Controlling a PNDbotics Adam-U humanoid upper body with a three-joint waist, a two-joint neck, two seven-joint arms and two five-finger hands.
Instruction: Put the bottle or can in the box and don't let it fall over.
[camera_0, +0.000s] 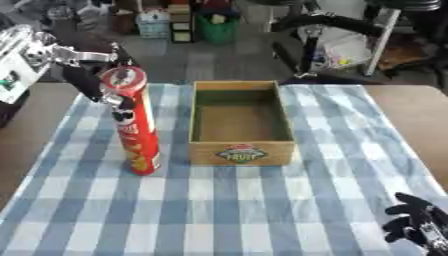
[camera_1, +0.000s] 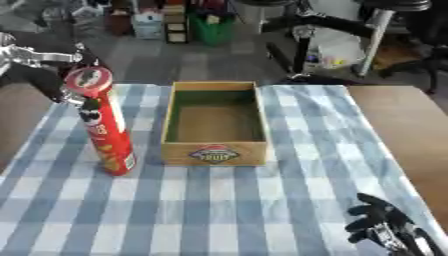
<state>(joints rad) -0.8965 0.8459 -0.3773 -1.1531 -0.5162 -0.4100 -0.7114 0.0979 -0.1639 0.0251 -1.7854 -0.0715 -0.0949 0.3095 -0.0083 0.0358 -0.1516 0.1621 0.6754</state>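
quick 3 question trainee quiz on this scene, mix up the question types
1. True or false: the red can already stands inside the wooden box.
2. Which robot hand is at the can's top?
A. left robot hand
B. right robot hand
3. Fill in: the box sits on a blue and white ____ cloth.

Key:
1. False; it stands upright on the cloth, to the left of the box.
2. A; the right one rests near the lower right corner.
3. checked
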